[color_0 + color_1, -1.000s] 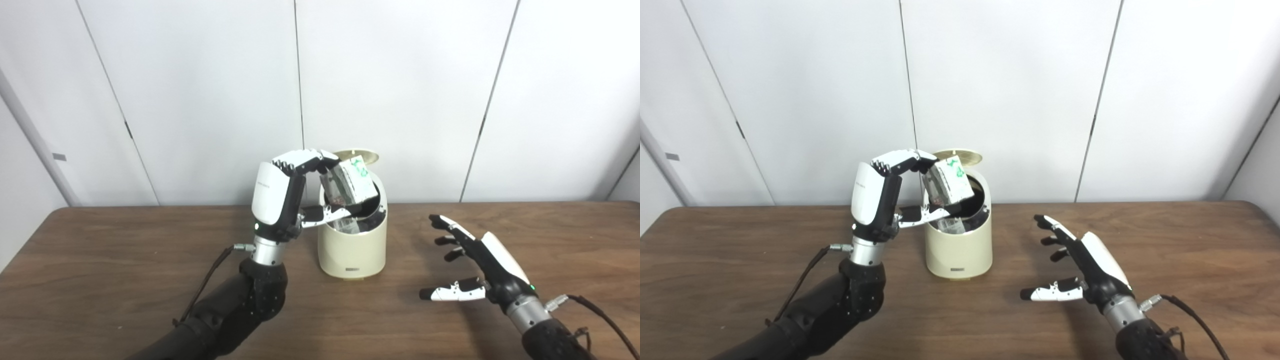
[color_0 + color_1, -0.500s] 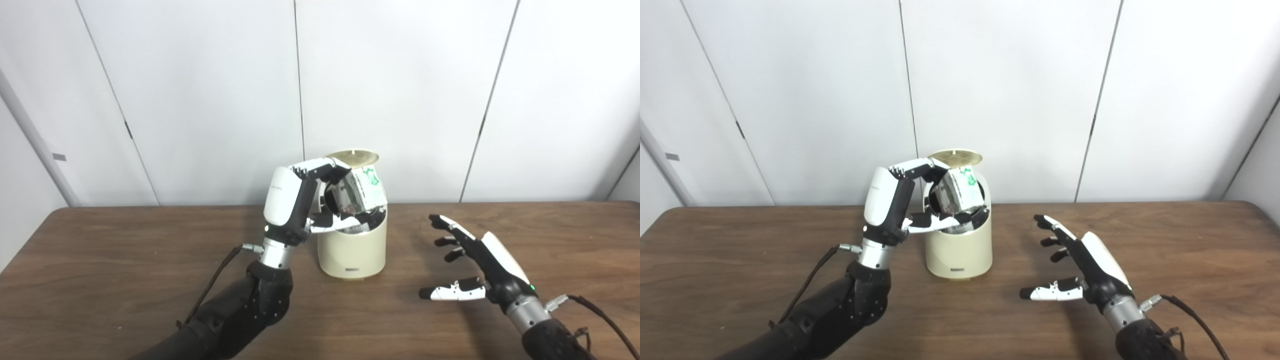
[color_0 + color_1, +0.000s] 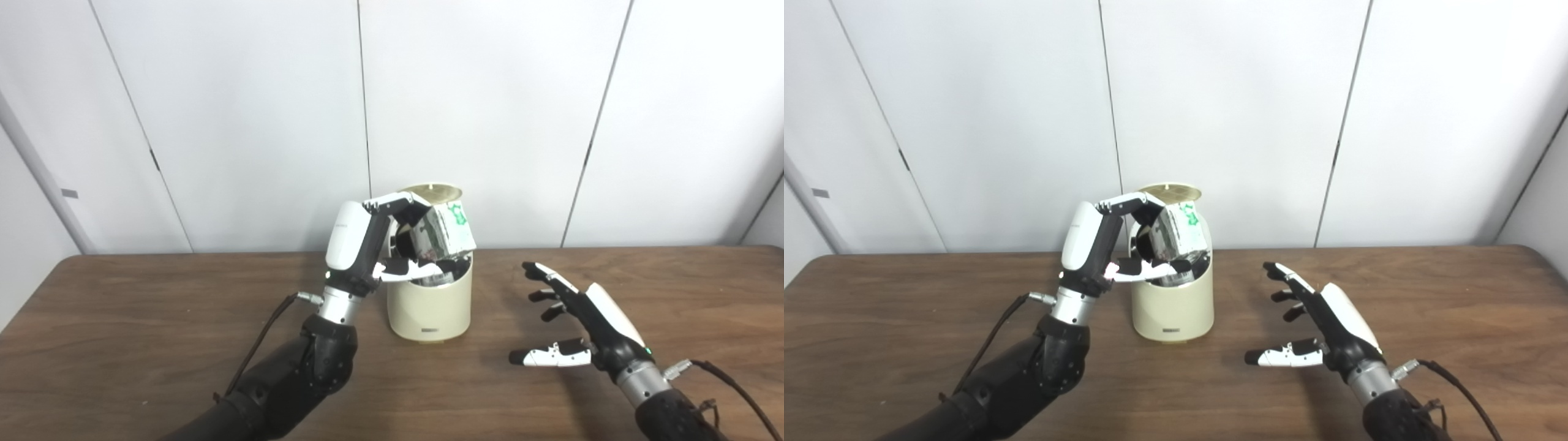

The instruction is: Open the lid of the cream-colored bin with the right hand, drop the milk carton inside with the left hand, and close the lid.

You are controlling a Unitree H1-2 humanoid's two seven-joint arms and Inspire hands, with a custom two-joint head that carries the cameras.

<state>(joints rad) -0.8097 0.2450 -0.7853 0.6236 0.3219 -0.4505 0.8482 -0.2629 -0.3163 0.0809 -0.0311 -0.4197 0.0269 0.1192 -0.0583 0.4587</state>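
The cream-colored bin stands mid-table with its round lid tipped open at the back. My left hand is shut on the milk carton, a white and grey box with green print. It holds the carton tilted in the bin's mouth, its lower end inside the rim. My right hand is open and empty, low over the table to the right of the bin, apart from it. The same scene shows in the right eye view, with the carton over the bin.
The brown wooden table stretches wide on both sides of the bin. White wall panels stand close behind it. Cables trail from both wrists, one at the left.
My left hand has moved right and down with the carton at the bin's mouth. My right hand has stayed in place. The camera has shifted slightly.
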